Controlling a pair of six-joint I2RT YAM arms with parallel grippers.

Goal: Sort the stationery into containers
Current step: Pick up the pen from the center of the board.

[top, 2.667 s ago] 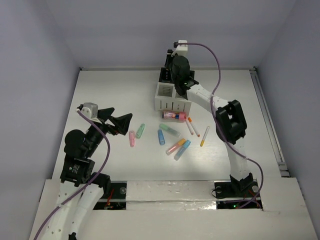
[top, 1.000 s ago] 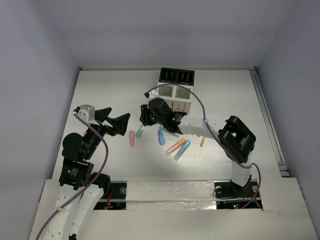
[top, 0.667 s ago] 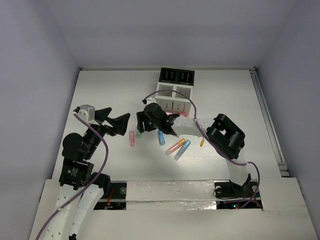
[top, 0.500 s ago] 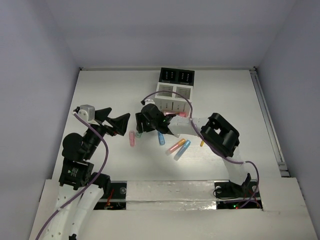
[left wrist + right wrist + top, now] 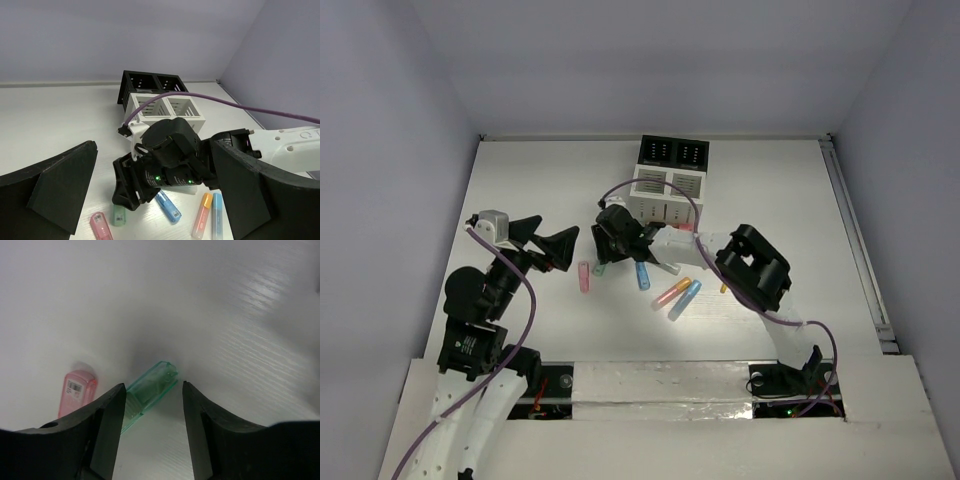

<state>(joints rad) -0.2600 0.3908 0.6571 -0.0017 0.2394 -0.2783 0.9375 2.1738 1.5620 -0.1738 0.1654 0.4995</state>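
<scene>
green marker [image 5: 154, 381] partly behind right end effector [image 5: 151, 390]

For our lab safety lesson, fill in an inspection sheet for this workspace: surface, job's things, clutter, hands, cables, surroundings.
Surface: white table.
Job's things: white-and-black organiser at the back; green marker, pink marker, blue marker and other markers lying loose before it.
Clutter: nothing seen.
Hands: left hand open, holding nothing; right hand open, straddling the green marker.
Cables: purple cable arching free behind the right hand.
Surroundings: plain lilac walls.
</scene>
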